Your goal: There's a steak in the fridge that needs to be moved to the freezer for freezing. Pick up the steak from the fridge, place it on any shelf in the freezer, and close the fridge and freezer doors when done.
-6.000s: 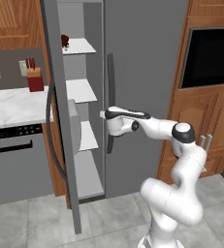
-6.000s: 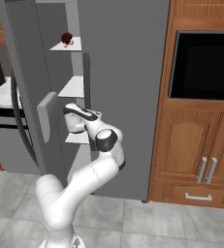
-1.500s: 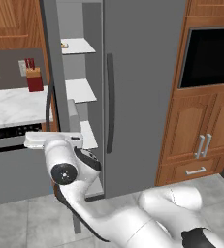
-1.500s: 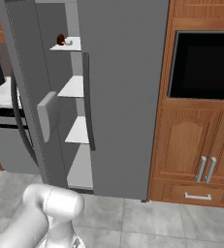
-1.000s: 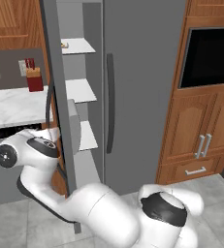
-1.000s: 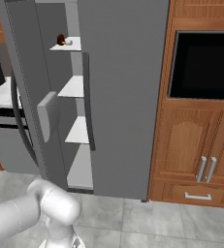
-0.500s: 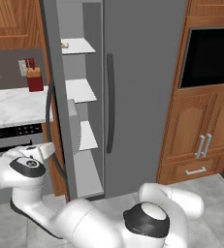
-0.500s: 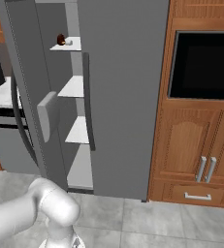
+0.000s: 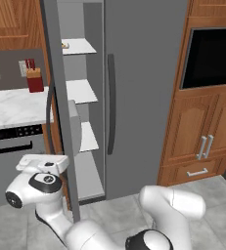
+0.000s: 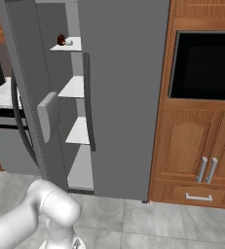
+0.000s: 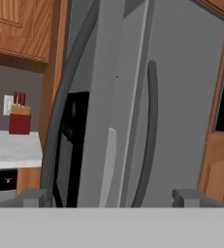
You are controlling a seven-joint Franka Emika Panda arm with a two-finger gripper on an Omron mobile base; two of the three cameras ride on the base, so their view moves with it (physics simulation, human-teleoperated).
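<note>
While the narrow freezer door (image 9: 56, 112) stands swung open on the left of the tall grey unit, the wide fridge door (image 9: 144, 93) is shut flat, its dark bar handle (image 9: 110, 103) running down near its left edge. Pale grey floor tiles (image 10: 148, 219) spread under the unit, and warm wooden cabinets (image 10: 196, 151) with a black built-in oven (image 10: 204, 65) fill the wall to its right. To its left lies a white marble counter (image 9: 11, 107) carrying a red knife block (image 9: 34, 78), with a dark range (image 9: 11, 146) below.

The gripper (image 9: 42, 163) sits low, just outside the open door's outer face, near its curved handle, with the arm folded back behind it. In the hand view its 2 fingertips (image 11: 36, 197) stand wide apart at the bottom with nothing between them, so the hand is open and empty; ahead of it rise the door's edge and the black dispenser panel (image 11: 72, 145).

The freezer (image 10: 75, 112) shows 4 short white shelves. The steak (image 10: 61, 39) rests on the top one, high above the hand and well apart from it, a small dark red-brown lump beside a small pale object that is too small to identify.
</note>
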